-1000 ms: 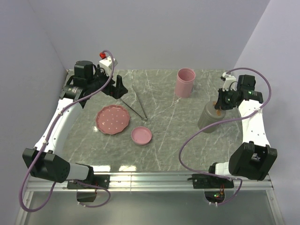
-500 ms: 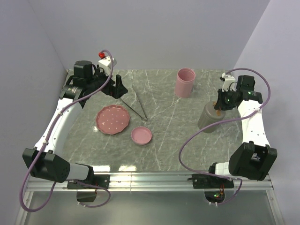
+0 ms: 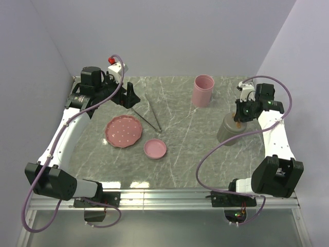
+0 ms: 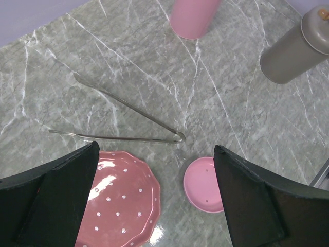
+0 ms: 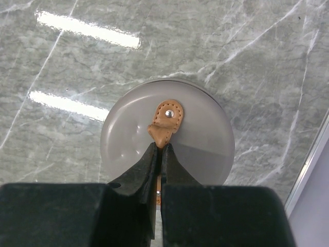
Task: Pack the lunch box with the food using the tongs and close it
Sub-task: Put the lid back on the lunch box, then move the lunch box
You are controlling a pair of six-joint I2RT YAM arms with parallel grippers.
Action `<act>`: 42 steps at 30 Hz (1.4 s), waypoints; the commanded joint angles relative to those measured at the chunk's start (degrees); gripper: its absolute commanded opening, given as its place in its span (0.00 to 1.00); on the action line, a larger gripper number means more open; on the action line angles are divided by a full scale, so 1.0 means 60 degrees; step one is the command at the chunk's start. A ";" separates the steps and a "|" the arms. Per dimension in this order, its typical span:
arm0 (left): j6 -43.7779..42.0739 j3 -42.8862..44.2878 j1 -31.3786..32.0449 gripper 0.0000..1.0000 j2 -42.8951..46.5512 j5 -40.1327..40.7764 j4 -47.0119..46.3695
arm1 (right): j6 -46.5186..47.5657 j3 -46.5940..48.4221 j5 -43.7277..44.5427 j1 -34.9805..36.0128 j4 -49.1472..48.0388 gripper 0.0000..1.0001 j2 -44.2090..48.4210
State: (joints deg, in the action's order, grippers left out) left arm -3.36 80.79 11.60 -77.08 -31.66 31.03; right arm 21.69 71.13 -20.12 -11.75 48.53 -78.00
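The silver tongs (image 3: 153, 114) (image 4: 128, 106) lie in a narrow V on the marble, just behind the pink dotted plate (image 3: 123, 130) (image 4: 123, 200). No food shows on the plate or anywhere else. My left gripper (image 3: 129, 98) (image 4: 156, 149) hovers open above the tongs and plate, holding nothing. At the right stands a grey cylindrical lunch box (image 3: 229, 131) (image 4: 290, 51) with its lid (image 5: 205, 128) on. My right gripper (image 3: 239, 117) (image 5: 161, 147) is shut on the lid's tan leather tab (image 5: 167, 121).
A tall pink cup (image 3: 203, 90) (image 4: 193, 18) stands at the back centre. A small round pink lid (image 3: 154, 148) (image 4: 203, 185) lies in front of the tongs' joined end. The table's right edge runs close to the grey container.
The right wrist has shifted slightly over the grey container, still pinching the tab. The left arm has not moved.
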 commanded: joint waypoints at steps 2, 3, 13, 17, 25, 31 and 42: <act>0.0105 -0.0091 -0.0058 0.99 0.0117 -0.0231 -0.0293 | 0.0266 -0.0210 0.0350 0.0068 -0.0017 0.00 -0.0140; 0.0149 -0.0077 -0.0058 0.99 0.0102 -0.0246 -0.0308 | 0.0266 -0.0297 0.0350 0.0068 -0.0047 0.00 -0.0155; 0.0207 -0.0150 -0.0058 0.99 0.0073 -0.0333 -0.0293 | 0.0193 -0.0825 -0.0586 0.0054 0.0084 0.00 -0.0184; 0.0222 -0.0150 -0.0058 0.99 0.0029 -0.0407 -0.0293 | 0.0295 -0.0796 -0.1099 0.0054 0.0377 0.00 -0.0155; 0.0252 -0.0136 -0.0043 1.00 0.0044 -0.0436 -0.0322 | 0.0237 -0.0533 -0.1173 -0.0049 0.0758 0.00 -0.0330; 0.0266 -0.0165 -0.0072 0.99 0.0058 -0.0422 -0.0308 | 0.0398 -0.0459 -0.1875 -0.0049 0.1329 0.00 -0.0536; 0.0354 -0.0136 -0.0087 0.99 -0.0030 -0.0583 -0.0381 | 0.0223 -0.0444 -0.2784 -0.0049 0.1989 0.00 -0.0521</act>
State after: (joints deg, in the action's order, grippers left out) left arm -1.85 79.88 11.44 -77.34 -33.67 30.68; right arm 23.55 70.13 -35.70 -12.58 51.51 -79.26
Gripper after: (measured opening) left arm 0.994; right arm 0.026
